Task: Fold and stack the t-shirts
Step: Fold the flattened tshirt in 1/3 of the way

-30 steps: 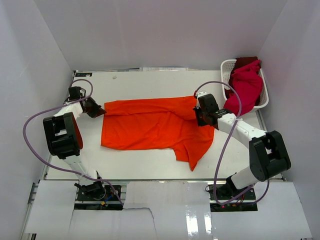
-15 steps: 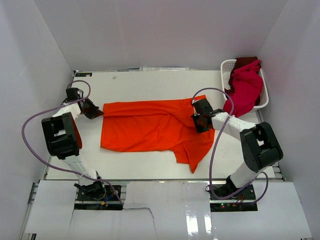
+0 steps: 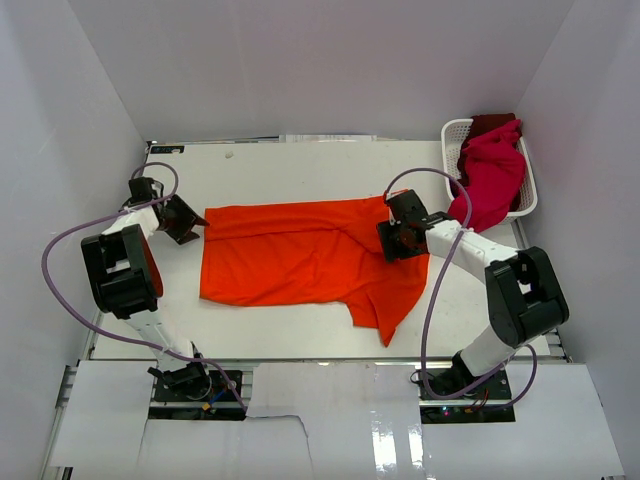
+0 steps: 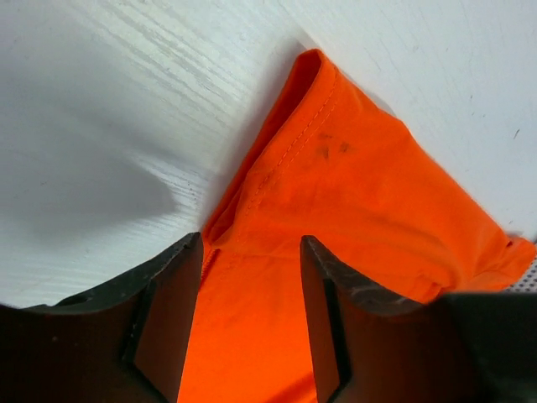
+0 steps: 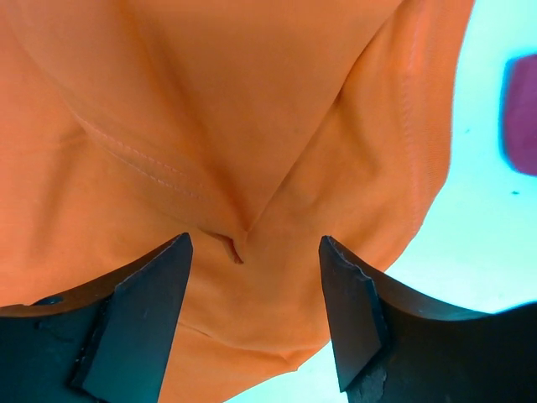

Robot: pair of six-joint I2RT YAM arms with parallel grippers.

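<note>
Orange t-shirt (image 3: 300,255) is lying spread across the table (image 3: 300,165), its right edge partly hiding under the right arm, one flap trailing nearward. Crimson t-shirt (image 3: 492,175) is spilling from the white basket (image 3: 452,135). Left gripper (image 4: 252,252) is straddling the shirt's left corner, jaws apart. Right gripper (image 5: 254,248) is gaping wide over a seam crease.
</note>
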